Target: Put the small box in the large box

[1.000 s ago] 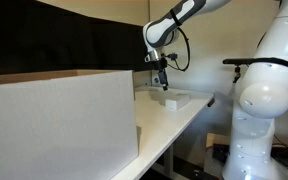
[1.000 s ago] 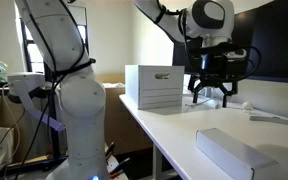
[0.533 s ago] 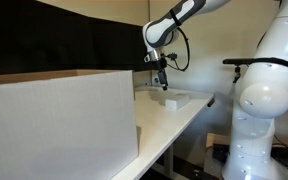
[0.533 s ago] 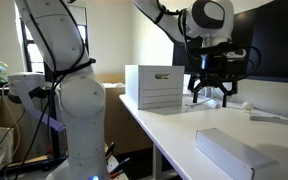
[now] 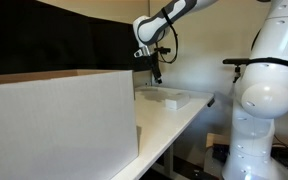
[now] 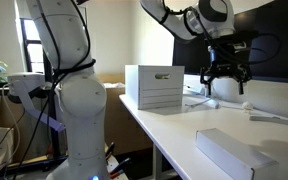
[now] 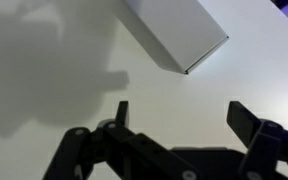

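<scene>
**Small box not yet grasped**

The small box [image 5: 170, 98] lies flat on the white table [image 5: 172, 120], well apart from the large box [image 5: 59, 120]. The gripper [image 5: 156, 77] hangs above the table, jaws spread wide and holding nothing. Grasping, carrying and dropping all appear to remain. The wrist view shows that the small box [image 7: 174, 33] sits beyond the fingers [image 7: 246, 118], not between them.

The arm [image 6: 69, 95] has big, rounded shells of glossy white, with thin dark rings where the segments meet. A black cable [image 5: 174, 45] makes a loop beside its slimmer white end. The tool [image 7: 179, 112] is matt black, with two flat, angular fingers [image 7: 246, 118] and dark linkages behind them.
</scene>
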Motion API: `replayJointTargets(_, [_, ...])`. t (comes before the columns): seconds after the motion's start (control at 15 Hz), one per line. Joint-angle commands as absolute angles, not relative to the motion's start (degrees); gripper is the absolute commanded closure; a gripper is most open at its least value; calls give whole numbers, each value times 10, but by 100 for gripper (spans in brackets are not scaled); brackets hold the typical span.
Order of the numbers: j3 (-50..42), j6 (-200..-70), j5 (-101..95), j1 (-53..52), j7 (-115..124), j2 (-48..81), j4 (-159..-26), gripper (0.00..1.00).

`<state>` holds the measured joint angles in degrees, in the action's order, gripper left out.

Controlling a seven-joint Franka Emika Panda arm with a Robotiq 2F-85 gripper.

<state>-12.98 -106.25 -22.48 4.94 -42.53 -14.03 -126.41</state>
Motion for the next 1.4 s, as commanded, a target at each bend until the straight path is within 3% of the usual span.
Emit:
replayJointTargets(0.0, [-146,-1085,-255,64,-559,-118,-1227,0])
replayJointTargets(0.93, [-236,-1245,-259,136,-1096,-121,-1239,0])
replayJointTargets(1.33, [-263,-1287,-253,174,-1205,-129,-1265,0])
